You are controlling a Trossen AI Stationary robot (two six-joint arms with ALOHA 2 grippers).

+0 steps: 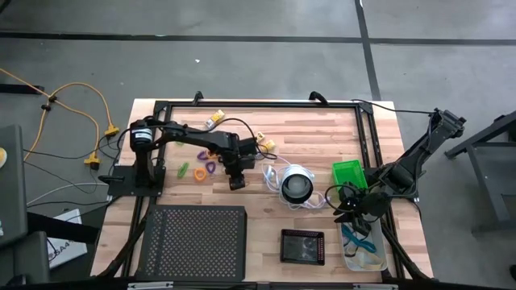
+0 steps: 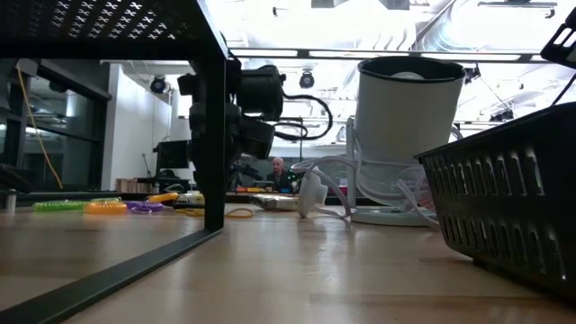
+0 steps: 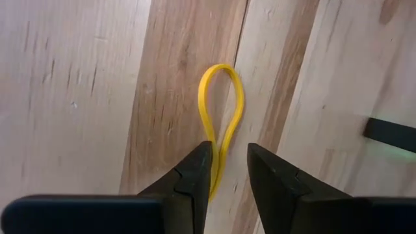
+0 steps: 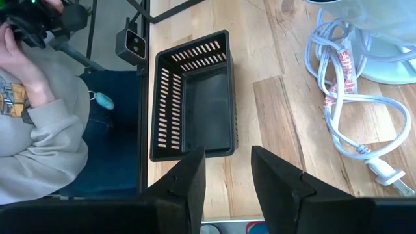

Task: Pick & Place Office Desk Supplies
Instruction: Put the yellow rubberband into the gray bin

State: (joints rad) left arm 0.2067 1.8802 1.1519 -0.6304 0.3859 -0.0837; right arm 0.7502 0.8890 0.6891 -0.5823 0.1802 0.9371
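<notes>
A yellow rubber-band loop (image 3: 220,110) lies flat on the wooden table. My left gripper (image 3: 229,162) points down over it near the table's middle (image 1: 235,182), open, with the loop's near end between its fingers. Green (image 1: 184,169), orange (image 1: 199,174) and purple (image 1: 209,167) loops lie to its left. Yellow-and-white packs (image 1: 267,146) lie at the far edge (image 1: 214,121) and beside the arm. My right gripper (image 4: 227,166) hangs open and empty above the table's right side (image 1: 351,211), to the right of a small black tray (image 4: 195,97). My left gripper's fingers come from above on either side of the yellow loop's near end (image 3: 218,164). The band runs close along the inner edge of one finger (image 3: 198,169) and goes under its tip. Whether that finger touches the band, I cannot tell.
A round white-and-black object (image 1: 296,185) with a white cord (image 4: 344,97) stands right of the left gripper. A green tray (image 1: 348,172), a clear tray (image 1: 364,248) and a large black mesh box (image 1: 193,242) stand nearby. A seated person (image 4: 39,97) is beyond the table's near edge.
</notes>
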